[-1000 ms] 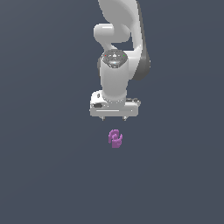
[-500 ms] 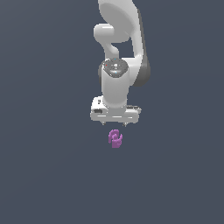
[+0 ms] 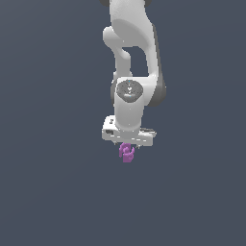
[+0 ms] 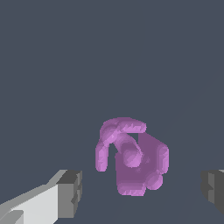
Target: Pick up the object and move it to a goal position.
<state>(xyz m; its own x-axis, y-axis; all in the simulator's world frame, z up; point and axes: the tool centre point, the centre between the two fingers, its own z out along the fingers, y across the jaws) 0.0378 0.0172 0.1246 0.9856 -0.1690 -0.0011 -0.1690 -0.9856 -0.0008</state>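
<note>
The object point(image 3: 127, 153) is a tiny purple-magenta knobbly shape with curled lobes, lying on the dark grey floor. It fills the middle of the wrist view point(image 4: 131, 157). My white gripper point(image 3: 127, 146) hangs straight above it, its body just over the object's top. In the wrist view the two grey fingertips point(image 4: 70, 194) stand wide apart on either side of the object without touching it. The gripper point(image 4: 142, 190) is open and empty.
The floor point(image 3: 57, 192) is a plain dark grey surface on all sides. The white arm point(image 3: 132, 53) rises straight up behind the gripper in the exterior view.
The gripper has come down toward the object, from a clear gap above it to just over its top. The object has not moved.
</note>
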